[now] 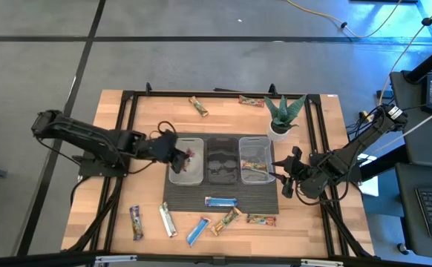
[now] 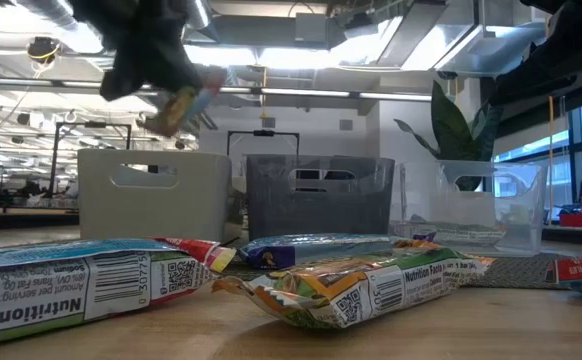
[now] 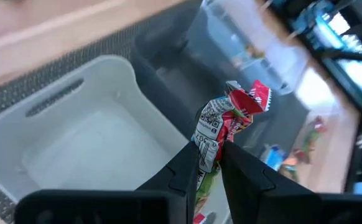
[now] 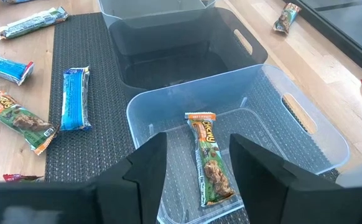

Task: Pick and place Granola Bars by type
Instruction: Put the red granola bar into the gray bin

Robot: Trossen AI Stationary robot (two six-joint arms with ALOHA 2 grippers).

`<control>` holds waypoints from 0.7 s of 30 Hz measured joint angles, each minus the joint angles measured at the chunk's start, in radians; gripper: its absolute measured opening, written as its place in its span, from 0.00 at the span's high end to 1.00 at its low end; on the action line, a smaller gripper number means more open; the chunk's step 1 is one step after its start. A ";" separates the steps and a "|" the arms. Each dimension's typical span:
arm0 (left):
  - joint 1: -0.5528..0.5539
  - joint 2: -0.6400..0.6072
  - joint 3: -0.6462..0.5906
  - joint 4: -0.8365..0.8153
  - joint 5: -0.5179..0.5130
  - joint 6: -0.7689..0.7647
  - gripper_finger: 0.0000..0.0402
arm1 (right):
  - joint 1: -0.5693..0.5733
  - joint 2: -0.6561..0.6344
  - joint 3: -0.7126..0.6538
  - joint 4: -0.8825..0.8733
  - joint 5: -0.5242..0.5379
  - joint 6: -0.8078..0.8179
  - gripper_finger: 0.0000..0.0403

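Your left gripper (image 3: 211,163) is clamped on a red-and-white bar (image 3: 226,127), pinching its lower end so the crinkled foil wrapper stands up out of the fingers, long axis running away from the wrist. The white bin (image 3: 75,134) lies directly below and just ahead of that gripper; in the high view the gripper (image 1: 177,153) hangs over the bin's near rim (image 1: 173,175). So the move likely turns on one thing: the bar is above the opening, not yet inside, and a short drop should land it there. The bin is opaque, smooth plastic with a cut-out handle; the dark bin (image 1: 222,159) sits touching it on the far side.

Your right gripper (image 4: 196,162) stands with its fingers parted and nothing between them, above the clear bin (image 4: 305,134). A tan-and-green bar (image 4: 211,158) lies flat on that bin's floor, straight ahead between the fingers, its long axis pointing away from the wrist.

More glossy wrapped bars lie on the wood beyond the ribbed black mat (image 4: 81,158): a blue bar (image 4: 76,98) on the mat, others scattered near the front edge, between the two arms.
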 joint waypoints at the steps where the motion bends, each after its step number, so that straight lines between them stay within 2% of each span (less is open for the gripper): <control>1: 0.000 0.023 0.000 0.000 0.000 -0.013 0.86 | 0.000 0.000 0.000 -0.001 0.000 0.000 0.56; 10: 0.026 0.154 0.000 0.010 0.038 -0.021 0.86 | 0.000 0.000 0.000 0.000 -0.010 0.001 0.56; 21: 0.054 0.173 0.000 0.016 0.033 0.035 0.86 | 0.000 0.000 0.000 0.000 -0.010 0.004 0.56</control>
